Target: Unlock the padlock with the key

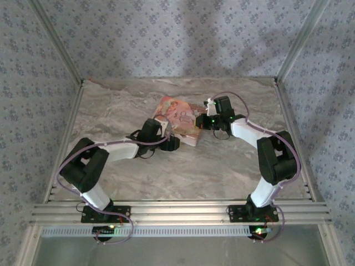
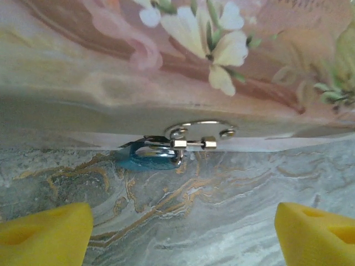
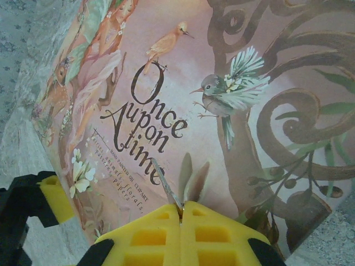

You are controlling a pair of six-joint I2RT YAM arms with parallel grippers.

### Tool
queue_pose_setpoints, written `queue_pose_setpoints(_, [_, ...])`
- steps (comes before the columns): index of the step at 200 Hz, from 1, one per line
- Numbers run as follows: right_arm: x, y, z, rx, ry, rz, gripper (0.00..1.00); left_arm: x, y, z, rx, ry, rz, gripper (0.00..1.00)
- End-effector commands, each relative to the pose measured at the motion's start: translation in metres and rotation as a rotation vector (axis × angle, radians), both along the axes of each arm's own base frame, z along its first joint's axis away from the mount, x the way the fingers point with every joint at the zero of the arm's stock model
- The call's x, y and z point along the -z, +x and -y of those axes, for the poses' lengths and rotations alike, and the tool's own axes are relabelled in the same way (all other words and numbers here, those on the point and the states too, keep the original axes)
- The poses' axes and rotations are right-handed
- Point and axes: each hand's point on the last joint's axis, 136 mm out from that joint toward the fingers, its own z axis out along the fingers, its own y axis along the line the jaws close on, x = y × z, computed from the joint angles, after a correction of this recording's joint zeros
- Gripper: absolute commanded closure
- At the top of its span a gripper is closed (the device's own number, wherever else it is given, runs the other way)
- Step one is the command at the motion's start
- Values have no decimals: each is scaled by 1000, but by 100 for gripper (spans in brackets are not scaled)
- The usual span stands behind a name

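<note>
Hanging from the metal clasp on the near-left edge of the picture box, the blue padlock rests on the marble surface, facing the released left tool, while the right tool over the lid is clenched on the thin key.
</note>
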Motion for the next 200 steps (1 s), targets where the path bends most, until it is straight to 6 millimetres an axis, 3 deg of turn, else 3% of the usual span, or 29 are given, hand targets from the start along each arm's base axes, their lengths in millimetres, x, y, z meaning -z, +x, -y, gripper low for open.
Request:
queue_pose_setpoints(1, [31, -13, 12, 21, -68, -90, 100, -9, 20, 6, 4, 24, 114, 18])
queue_pose_setpoints(73, [31, -13, 11, 19, -65, -90, 100, -3, 35, 16, 35, 52, 169, 29])
queue_pose_setpoints(126, [31, -14, 10, 19, -66, -94, 100, -4, 34, 27, 69, 18, 153, 43])
queue_pose_setpoints(200, [30, -14, 7, 16, -65, -92, 100, -8, 31, 33, 86, 5, 149, 53])
